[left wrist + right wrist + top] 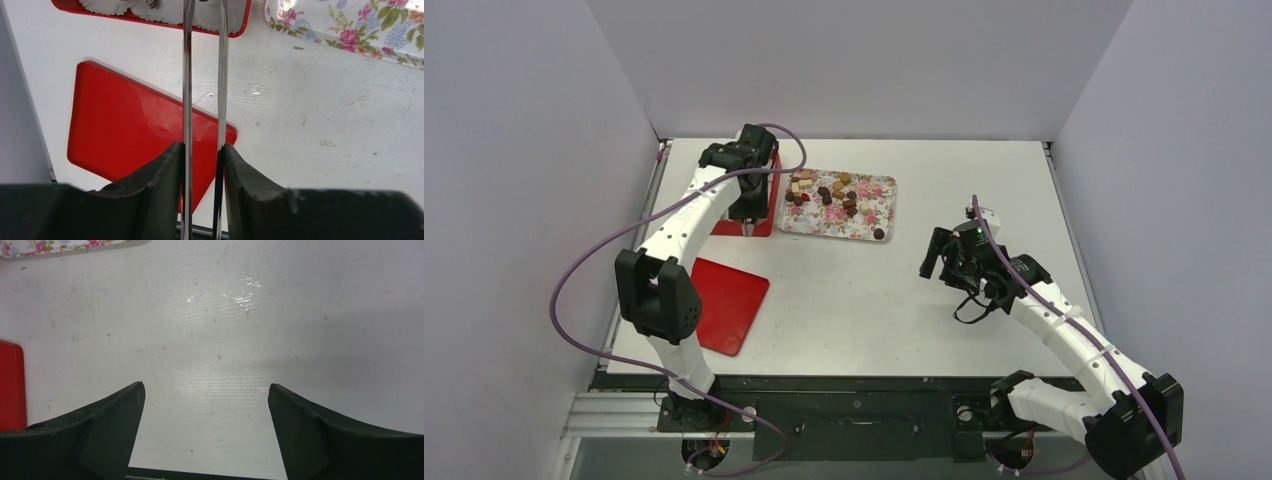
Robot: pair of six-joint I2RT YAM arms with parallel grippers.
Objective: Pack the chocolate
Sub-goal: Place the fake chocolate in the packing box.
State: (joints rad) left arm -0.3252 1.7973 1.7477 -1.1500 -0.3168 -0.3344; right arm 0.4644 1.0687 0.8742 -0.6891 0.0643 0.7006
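The chocolate (834,193), small brown, cream and reddish pieces, lies scattered on a flower-print tray (876,208) at the back centre. My left gripper (749,208) hangs over a red box (765,217) left of the tray. It is shut on metal tongs (187,75), whose two blades run up between the pads to the white paper cups (105,6) in the box (241,26). The tong tips are cut off by the frame edge, so whether they carry a piece is hidden. My right gripper (936,256) hovers open and bare over the white table, right of the tray.
A flat red lid (726,302) lies at the near left, seen under the tongs (125,125) and at the left edge of the right wrist view (10,385). The tray's corner (350,30) shows beside the box. White walls enclose the table.
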